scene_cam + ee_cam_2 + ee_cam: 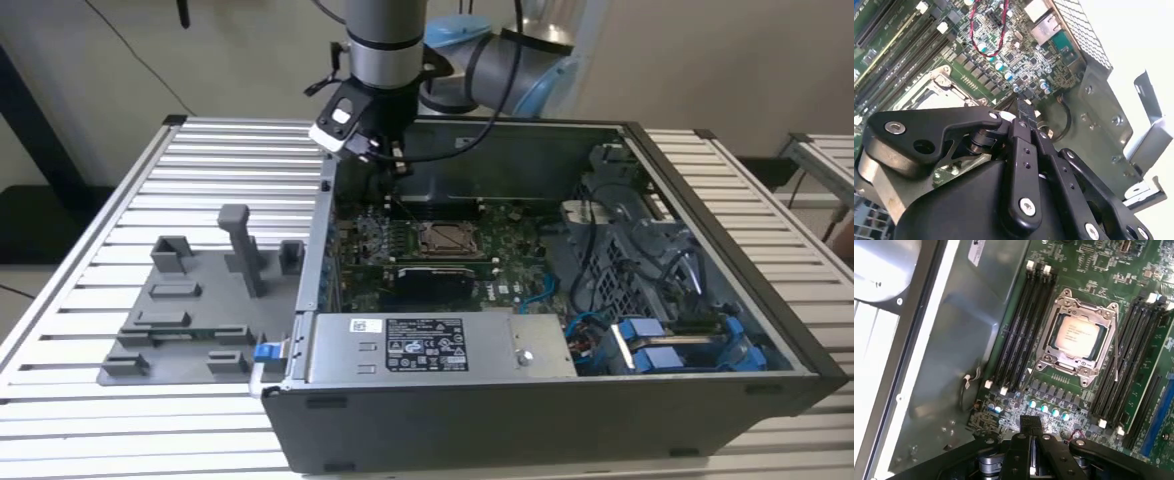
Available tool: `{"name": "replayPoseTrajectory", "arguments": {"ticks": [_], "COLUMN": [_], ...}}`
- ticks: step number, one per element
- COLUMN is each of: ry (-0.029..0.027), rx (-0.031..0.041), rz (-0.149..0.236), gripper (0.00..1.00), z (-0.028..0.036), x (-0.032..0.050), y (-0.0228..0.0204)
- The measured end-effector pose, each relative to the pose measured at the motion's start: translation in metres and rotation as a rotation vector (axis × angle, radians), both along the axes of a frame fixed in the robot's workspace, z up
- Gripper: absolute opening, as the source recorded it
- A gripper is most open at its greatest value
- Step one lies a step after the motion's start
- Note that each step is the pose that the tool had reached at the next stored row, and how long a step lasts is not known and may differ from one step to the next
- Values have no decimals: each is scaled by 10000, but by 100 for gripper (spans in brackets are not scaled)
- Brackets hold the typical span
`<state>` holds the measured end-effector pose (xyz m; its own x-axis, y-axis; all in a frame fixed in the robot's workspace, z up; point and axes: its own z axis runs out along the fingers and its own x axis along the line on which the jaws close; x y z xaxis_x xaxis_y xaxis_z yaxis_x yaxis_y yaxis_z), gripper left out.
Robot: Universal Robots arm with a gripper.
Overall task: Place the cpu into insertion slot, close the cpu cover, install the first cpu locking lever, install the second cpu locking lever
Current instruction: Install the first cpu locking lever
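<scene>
The cpu (1078,335), a small square chip with a dull silver-tan top, lies in the motherboard's socket. The silvery cpu cover (1085,305) is down and frames it. A thin locking lever (1115,357) runs along one side of the socket. My gripper (1030,424) hovers above the board beside the socket with its black fingers pressed together and nothing between them. In the exterior view the gripper (383,152) hangs over the case's back corner on the exterior view's left, above and behind the socket (445,238). In the second wrist view the fingers (1023,112) partly hide the socket (936,92).
The open computer case (534,400) stands on a slatted table. Memory slots (1021,325) flank the socket. A power supply (427,345) sits at the case's front, with blue cables (667,345) on the exterior view's right. A grey fixture plate (187,310) lies on the exterior view's left.
</scene>
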<state>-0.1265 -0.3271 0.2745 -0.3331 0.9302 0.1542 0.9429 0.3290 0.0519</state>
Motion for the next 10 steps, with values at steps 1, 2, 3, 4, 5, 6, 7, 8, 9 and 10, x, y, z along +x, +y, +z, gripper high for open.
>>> {"name": "replayPoseTrajectory", "arguments": {"ticks": [1, 2, 3, 4, 5, 6, 7, 8, 9, 10], "ry": [-9, -15, -21, -25, -29, -31, -34, -36, -37, -38], "rx": [0, 0, 0, -1, 0, 0, -1, 0, 0, 0], "rz": [111, 218, 324, 415, 493, 556, 620, 676, 729, 777], "gripper": [11, 11, 11, 11, 11, 11, 11, 11, 11, 11], "z": [0, 0, 0, 0, 0, 0, 0, 0, 0, 0], "x": [0, 0, 0, 0, 0, 0, 0, 0, 0, 0], "y": [0, 0, 0, 0, 0, 0, 0, 0, 0, 0]}}
